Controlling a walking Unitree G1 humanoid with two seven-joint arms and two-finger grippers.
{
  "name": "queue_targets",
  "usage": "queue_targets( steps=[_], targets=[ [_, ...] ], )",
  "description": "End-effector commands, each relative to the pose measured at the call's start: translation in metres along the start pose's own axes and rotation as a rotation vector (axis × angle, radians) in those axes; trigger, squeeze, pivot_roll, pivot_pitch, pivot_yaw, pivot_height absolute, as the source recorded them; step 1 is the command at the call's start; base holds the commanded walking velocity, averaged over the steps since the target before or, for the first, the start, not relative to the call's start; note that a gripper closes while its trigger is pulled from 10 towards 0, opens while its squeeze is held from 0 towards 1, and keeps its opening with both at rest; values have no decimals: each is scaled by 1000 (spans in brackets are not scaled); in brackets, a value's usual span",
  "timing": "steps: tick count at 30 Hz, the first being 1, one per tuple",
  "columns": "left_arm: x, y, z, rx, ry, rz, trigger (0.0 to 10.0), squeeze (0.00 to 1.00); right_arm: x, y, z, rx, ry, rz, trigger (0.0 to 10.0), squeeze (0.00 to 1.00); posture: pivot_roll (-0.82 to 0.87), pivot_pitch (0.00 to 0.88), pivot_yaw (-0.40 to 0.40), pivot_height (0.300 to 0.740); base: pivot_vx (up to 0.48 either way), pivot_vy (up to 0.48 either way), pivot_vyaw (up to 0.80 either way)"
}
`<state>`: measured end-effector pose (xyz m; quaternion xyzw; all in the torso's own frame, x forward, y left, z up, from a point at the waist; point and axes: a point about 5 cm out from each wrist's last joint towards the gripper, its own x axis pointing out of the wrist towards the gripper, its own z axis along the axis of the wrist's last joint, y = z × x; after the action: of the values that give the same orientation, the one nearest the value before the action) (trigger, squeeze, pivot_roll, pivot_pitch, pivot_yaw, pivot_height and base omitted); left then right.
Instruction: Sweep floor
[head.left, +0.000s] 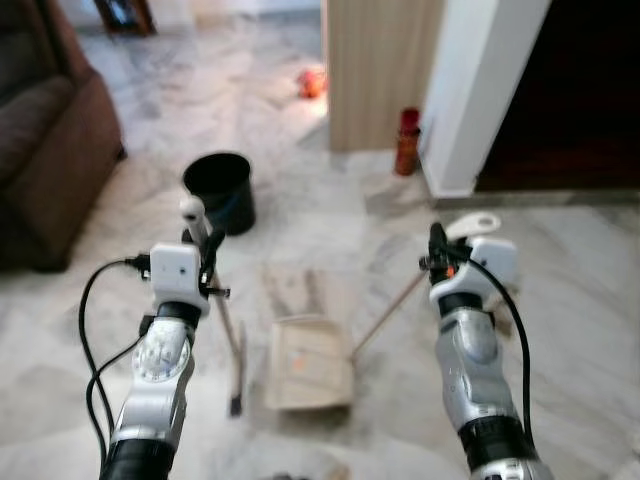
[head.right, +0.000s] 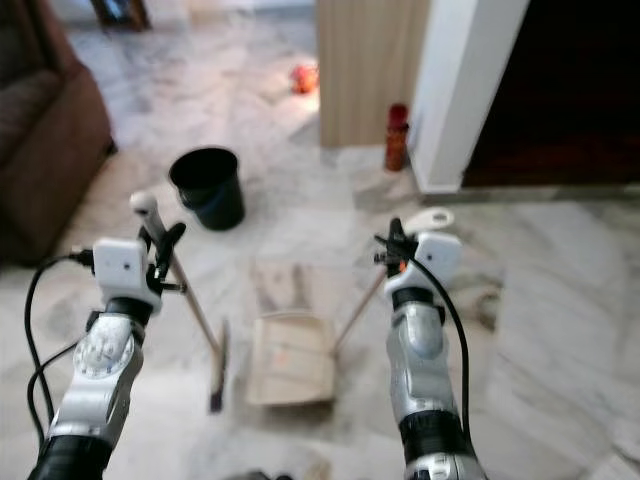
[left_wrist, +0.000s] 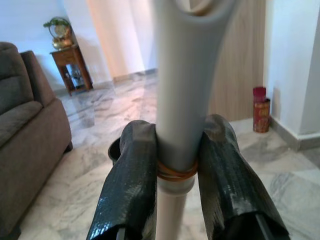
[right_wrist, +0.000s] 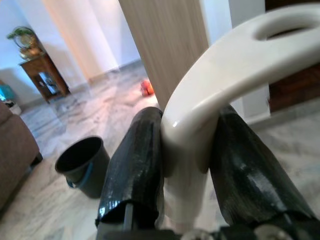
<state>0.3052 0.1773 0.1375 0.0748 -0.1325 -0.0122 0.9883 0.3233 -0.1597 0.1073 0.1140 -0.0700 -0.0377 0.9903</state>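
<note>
Left gripper at 9 o'clock, jaws clamped on the broom handle near its top; broom head rests on the marble floor at 6 o'clock. Right gripper at 3 o'clock, jaws pinching the white dustpan handle just below its loop; the pan lies flat on the floor between both arms. Black bucket at 11 o'clock, brown sofa to the left of it.

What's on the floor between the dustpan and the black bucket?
Only bare marble floor shows between the beige dustpan and the black bucket, seen in both eye views.
</note>
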Motion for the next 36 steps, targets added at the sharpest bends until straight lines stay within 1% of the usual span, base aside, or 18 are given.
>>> queue_targets(
  steps=[1, 13, 19, 25, 30, 36],
  targets=[
    [2, 0, 9, -2, -44, -5, 10000, 0, 5, 1, 12, -21, -49, 9, 10000, 0, 19, 69, 13, 740, 0, 341, 0],
    [1, -1, 9, -3, -44, -5, 10000, 0, 5, 3, 10, -14, -40, 17, 10000, 0, 21, 63, 12, 740, 0, 337, 0],
    [2, -1, 10, -5, -47, -2, 10000, 0, 6, 2, 9, -14, -32, 16, 10000, 0, 23, 75, 10, 740, 0, 326, 0],
    [2, -2, 10, 4, -46, -4, 10000, 0, 6, 3, 8, -11, -29, 19, 10000, 0, 25, 78, 8, 740, 0, 0, 0],
    [1, -7, 5, 16, -10, -29, 10000, 0, 7, 3, 8, -9, -26, 20, 10000, 0, 24, 84, 7, 740, 0, 0, 0],
    [2, -6, 6, 16, -11, -17, 10000, 0, 6, 2, 8, -12, -24, 17, 10000, 0, 24, 85, 6, 740, 0, 0, 0]
  ],
)
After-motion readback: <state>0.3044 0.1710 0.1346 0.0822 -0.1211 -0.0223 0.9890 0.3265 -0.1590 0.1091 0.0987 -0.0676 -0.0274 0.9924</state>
